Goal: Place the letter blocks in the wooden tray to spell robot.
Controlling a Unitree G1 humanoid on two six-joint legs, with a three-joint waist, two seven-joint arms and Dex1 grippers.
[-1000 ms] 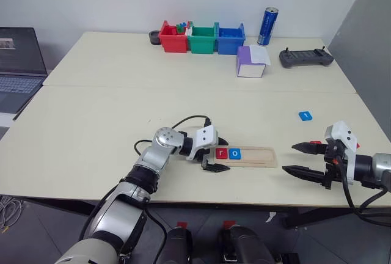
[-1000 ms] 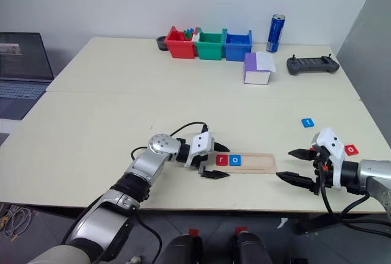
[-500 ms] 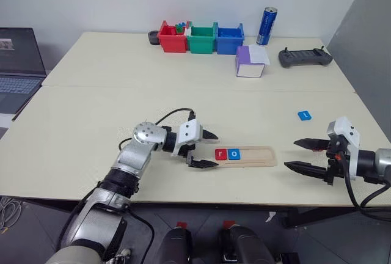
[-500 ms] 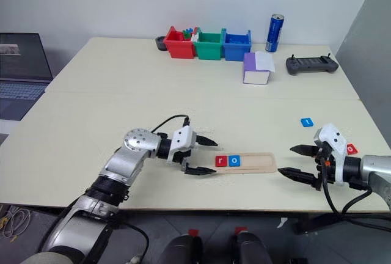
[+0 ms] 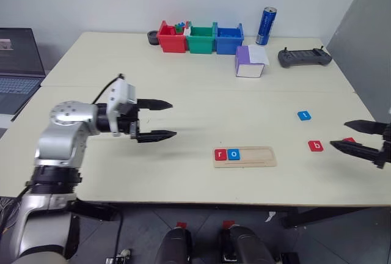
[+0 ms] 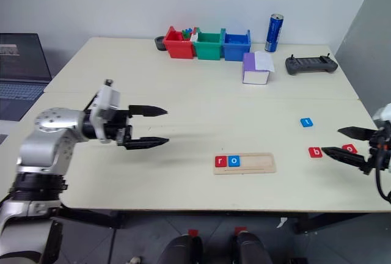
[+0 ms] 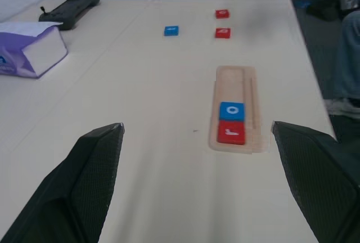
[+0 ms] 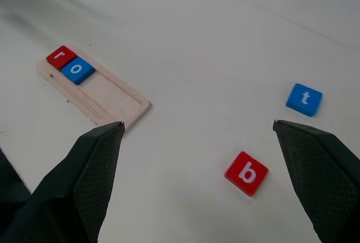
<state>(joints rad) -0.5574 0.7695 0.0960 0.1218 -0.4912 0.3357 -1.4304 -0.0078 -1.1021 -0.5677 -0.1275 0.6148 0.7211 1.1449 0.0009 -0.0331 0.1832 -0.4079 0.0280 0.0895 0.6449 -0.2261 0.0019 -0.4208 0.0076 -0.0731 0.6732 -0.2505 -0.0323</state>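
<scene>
two letter blocks, red "r" (image 5: 220,154) and blue "o" (image 5: 234,154), fill the wooden tray (image 5: 263,156) left end. red "b" (image 5: 315,146) lies right, beside the empty, spread right gripper (image 5: 358,138); pinch it squarely. left gripper (image 5: 157,119) gapes empty, far left.

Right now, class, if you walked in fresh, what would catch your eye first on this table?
The pale wooden tray near the table's front edge, with a red "r" tile and a blue "o" tile at its left end. To its right lie a loose red "b" tile and a blue "t" tile. The open left gripper and right gripper hang on either side, holding nothing.
</scene>
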